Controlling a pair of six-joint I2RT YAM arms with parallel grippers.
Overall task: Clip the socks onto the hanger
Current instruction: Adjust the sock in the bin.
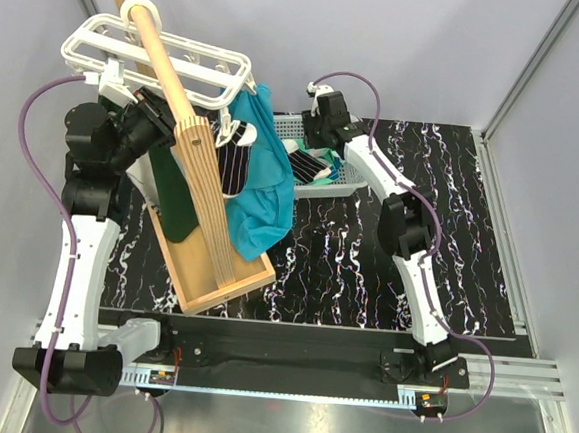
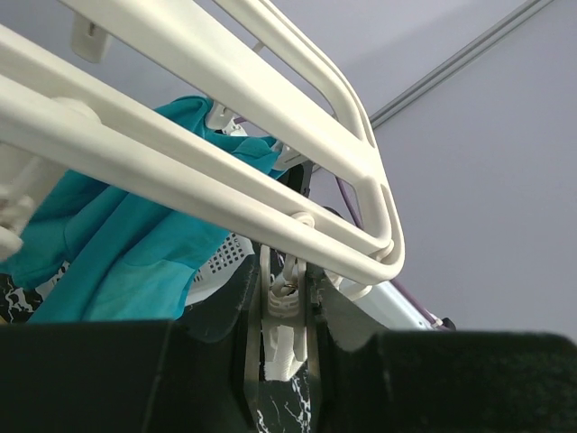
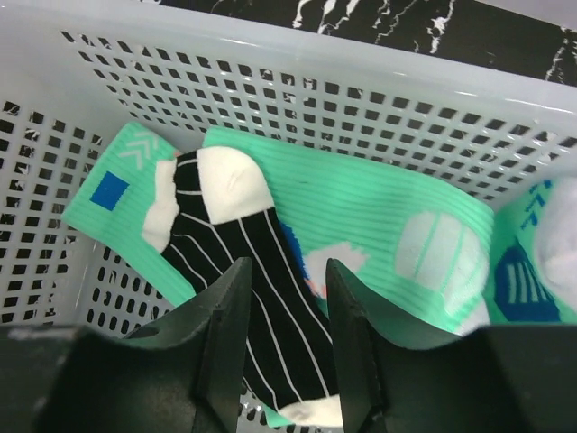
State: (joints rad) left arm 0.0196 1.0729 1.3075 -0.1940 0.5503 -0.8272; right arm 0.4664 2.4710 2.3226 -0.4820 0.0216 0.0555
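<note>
Right gripper (image 3: 288, 271), jaws apart, straddles a black sock (image 3: 221, 225) with thin white stripes and a white toe. It lies on mint green socks (image 3: 361, 203), at least two, patterned in blue and white, in the mesh basket (image 3: 270, 81). Left gripper (image 2: 287, 311) is clamped on one clip (image 2: 285, 290) of the white hanger (image 2: 225, 99), from which a second striped sock (image 1: 235, 167) hangs.

Lower centre, the black striped sock (image 3: 270, 307) is partly hidden behind the right gripper (image 3: 287, 271); a mint sock (image 3: 532, 271) is cropped at right; in the left wrist view the hanger (image 2: 207, 194) runs off upper left.
</note>
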